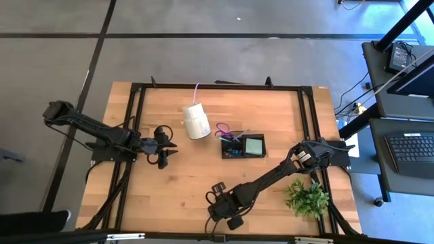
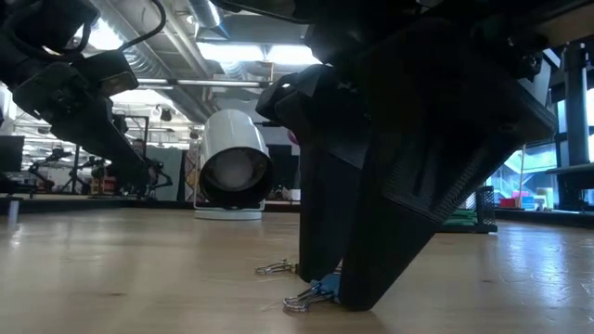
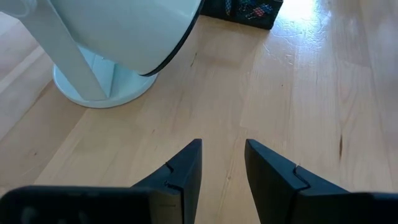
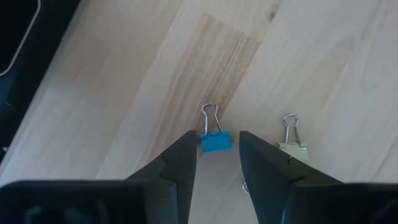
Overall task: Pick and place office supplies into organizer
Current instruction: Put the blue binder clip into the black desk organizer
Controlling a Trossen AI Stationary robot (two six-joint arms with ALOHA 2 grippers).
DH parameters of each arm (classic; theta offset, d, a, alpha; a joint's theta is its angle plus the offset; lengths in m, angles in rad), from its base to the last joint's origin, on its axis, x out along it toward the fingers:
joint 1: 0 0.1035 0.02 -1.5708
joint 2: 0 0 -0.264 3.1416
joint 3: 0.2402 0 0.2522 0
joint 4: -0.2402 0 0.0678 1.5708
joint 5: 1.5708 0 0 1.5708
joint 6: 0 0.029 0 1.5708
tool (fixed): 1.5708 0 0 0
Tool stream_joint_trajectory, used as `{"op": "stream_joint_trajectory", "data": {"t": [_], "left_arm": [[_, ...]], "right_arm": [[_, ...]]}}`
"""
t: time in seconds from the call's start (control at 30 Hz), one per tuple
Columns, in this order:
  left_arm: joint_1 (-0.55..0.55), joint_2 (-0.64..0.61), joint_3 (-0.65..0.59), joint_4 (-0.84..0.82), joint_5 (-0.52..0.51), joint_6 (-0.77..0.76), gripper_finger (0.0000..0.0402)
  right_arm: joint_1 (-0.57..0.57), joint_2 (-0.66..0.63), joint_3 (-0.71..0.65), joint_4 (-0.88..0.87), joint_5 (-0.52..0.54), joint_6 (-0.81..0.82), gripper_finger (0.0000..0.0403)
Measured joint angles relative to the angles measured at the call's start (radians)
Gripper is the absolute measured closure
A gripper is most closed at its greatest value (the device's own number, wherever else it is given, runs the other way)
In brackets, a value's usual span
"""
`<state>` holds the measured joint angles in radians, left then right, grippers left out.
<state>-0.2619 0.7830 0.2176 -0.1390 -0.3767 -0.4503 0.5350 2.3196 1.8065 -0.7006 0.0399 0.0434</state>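
Note:
My right gripper (image 1: 224, 207) is low over the table's near edge, open. Its fingers stand on either side of a small blue binder clip (image 4: 216, 142) that lies flat on the wood. A pale binder clip (image 4: 292, 148) lies just beside one finger. In the low view the blue clip (image 2: 325, 289) shows at the fingers' foot. The black organizer (image 1: 243, 156) sits mid-table with a mint sticky-note pad (image 1: 253, 145) in it, and purple-handled scissors (image 1: 224, 130) stick out over its far left corner. My left gripper (image 1: 169, 146) hovers open left of the organizer. My right gripper comes at the blue binder clip's body (image 4: 221, 144) from above, one finger at each side of it. I cannot tell whether either finger (image 4: 186, 155) touches it. The clip lies flat on the table, its wire handle pointing away from the fingers.
A white desk lamp (image 1: 196, 120) stands on the table beyond my left gripper (image 3: 222, 146) and fills much of the left wrist view. A green leafy plant (image 1: 307, 198) sits at the near right corner. A black frame runs around the tabletop's edges.

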Motion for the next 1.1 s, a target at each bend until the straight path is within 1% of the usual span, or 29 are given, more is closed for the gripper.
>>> {"op": "stream_joint_trajectory", "data": {"t": [0.23,0.33,0.5,0.57,0.67,0.83,1.0,1.1], "left_arm": [[0.0,0.0,0.0,0.0,0.0,0.0,0.0286],[0.0,0.0,0.0,0.0,0.0,0.0,0.0286],[0.0,0.0,0.0,0.0,0.0,0.0,0.0286],[0.0,0.0,0.0,0.0,0.0,-0.001,0.0286],[0.0,0.0,0.0,0.0,0.0,-0.001,0.0286],[0.0,0.0,0.0,0.0,0.0,-0.001,0.0286],[0.0,0.0,0.0,0.0,0.0,-0.001,0.0286],[0.0,0.0,0.0,0.0,0.001,-0.001,0.0286]], "right_arm": [[0.0,0.0,0.0,0.0,0.0,0.001,0.0282],[0.0,0.0,0.0,0.0,0.0,0.001,0.03],[0.001,0.0,0.0,0.0,-0.001,0.001,0.0342],[0.001,0.0,0.0,0.0,0.0,0.002,0.0351],[0.001,0.0,0.0,0.0,0.0,0.038,0.0351],[-0.001,-0.001,0.0,0.001,0.0,0.128,0.0338],[-0.006,-0.041,-0.001,-0.032,0.002,0.213,0.0349],[-0.017,-0.102,0.0,-0.086,0.07,0.264,0.0351]]}}
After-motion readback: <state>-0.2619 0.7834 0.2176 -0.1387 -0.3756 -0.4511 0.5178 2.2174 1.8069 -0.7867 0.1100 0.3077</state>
